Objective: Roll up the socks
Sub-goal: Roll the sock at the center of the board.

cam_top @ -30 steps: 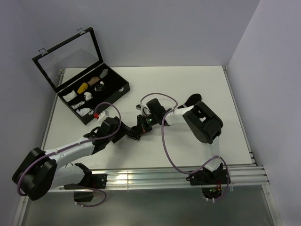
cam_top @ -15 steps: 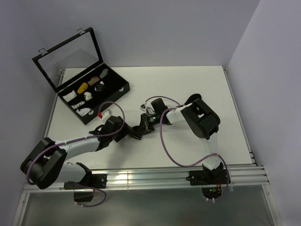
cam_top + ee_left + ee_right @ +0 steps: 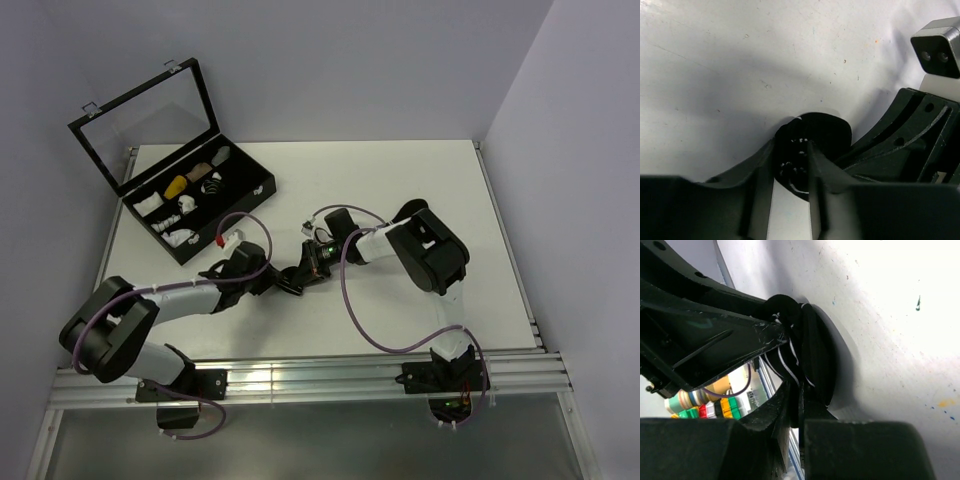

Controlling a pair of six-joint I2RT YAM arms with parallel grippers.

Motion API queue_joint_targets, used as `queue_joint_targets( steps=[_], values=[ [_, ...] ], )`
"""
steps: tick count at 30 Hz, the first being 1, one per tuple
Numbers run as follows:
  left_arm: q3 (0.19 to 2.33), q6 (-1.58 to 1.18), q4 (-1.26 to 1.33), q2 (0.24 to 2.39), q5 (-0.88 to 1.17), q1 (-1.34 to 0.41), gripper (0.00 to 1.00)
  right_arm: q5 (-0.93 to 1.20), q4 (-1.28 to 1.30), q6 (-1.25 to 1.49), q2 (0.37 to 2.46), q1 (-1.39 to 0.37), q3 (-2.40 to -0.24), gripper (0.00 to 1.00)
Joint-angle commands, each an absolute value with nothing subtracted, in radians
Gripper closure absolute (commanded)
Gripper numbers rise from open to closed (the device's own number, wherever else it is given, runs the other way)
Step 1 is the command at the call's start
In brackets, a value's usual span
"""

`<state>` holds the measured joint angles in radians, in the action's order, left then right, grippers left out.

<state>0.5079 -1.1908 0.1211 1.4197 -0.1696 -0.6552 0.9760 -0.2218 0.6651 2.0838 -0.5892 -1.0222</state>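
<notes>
On the white table (image 3: 420, 180), right of the black rectangular case with its clear lid propped open (image 3: 232, 222) and closer to the arm bases than that case, the pair of short black fabric socks with thin white stripes (image 3: 810, 340) sits as one bunched bundle, well apart from the case.

Both arms meet at the bundle from opposite sides. The left comes in from the case's side and the right from the side away from the case.

Left fingers (image 3: 757, 165): still partly open, closing onto a fold of the socks (image 3: 825, 135), with black fabric filling the gap between the tips. The rest of the bundle bulges past the tips and rests on the table.

Right fingers (image 3: 780, 425): pinched tight on the striped cuff end, with the white stripes running down into the slit between them.

Case contents: small rolled bundles of white, yellow (image 3: 178, 187) and tan fabric in separate compartments. In the overhead view the arms' wrists mostly hide the socks.
</notes>
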Motion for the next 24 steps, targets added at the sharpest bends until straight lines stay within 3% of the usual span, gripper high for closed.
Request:
queue_joint_targets(
  steps=[1,7,9,16,24],
  values=[
    [0.532,-1.167,0.084,1.453,-0.15,-0.66,0.72,0.83,-0.147,0.594,2.071,-0.575,-1.002,0.9],
    [0.575,-1.143,0.032,1.483,-0.141,-0.661,0.95,0.646,-0.039,0.381,1.867,-0.62,-0.999,0.72],
    [0.586,-1.132,0.012,1.497,-0.138,-0.66,0.99,0.541,-0.025,0.341,1.813,-0.653,-0.982,0.66],
    [0.627,-1.091,-0.035,1.516,-0.107,-0.661,1.0,0.11,-0.106,0.161,1.603,-0.787,-0.849,0.6],
    [0.67,-1.066,-0.066,1.542,-0.087,-0.661,1.0,-0.04,-0.258,0.04,1.537,-0.928,-0.736,0.59]
  ],
)
